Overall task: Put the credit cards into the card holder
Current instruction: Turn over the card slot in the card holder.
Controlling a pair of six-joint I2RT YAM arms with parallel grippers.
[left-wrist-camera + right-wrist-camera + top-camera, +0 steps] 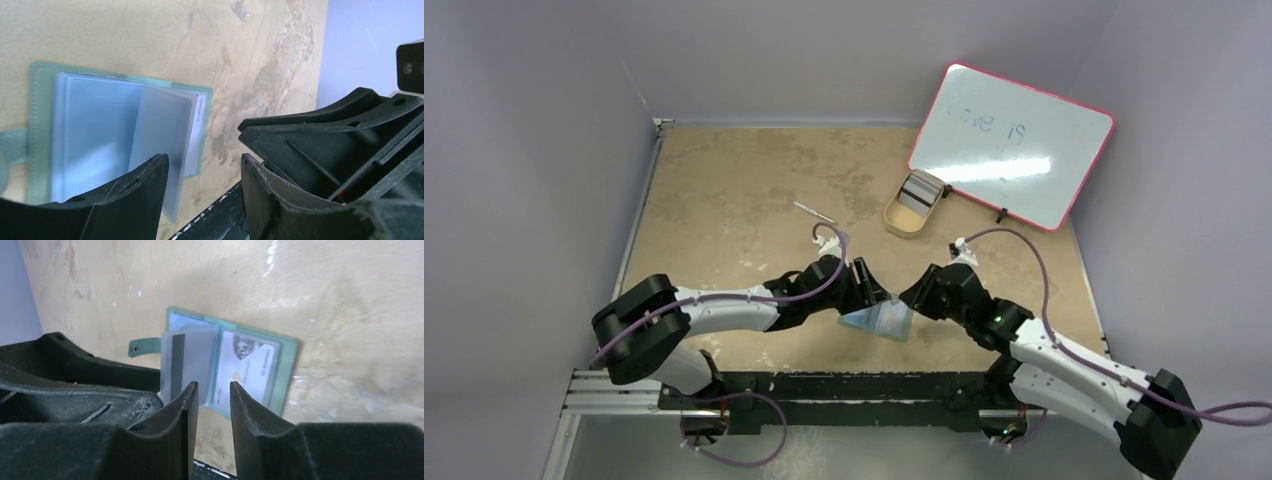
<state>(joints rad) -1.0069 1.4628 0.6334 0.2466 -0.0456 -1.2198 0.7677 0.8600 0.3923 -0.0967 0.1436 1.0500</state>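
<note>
Left gripper (202,161) sits just left of the open holder (879,320), jaws partly open and empty. A grey card (187,357) leans tilted over the holder's inside. Right gripper (214,390) is just right of it, jaws parted, gripping nothing. More cards (920,190) are in the tray (896,224), behind-right of the holder.

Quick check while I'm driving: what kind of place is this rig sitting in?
Probably a purpose-built lab test cell, not a home or office: plain lavender-grey walls box in a tan speckled tabletop, a black metal rail runs along the near edge, and a pink-edged whiteboard leans at the back right.
</note>
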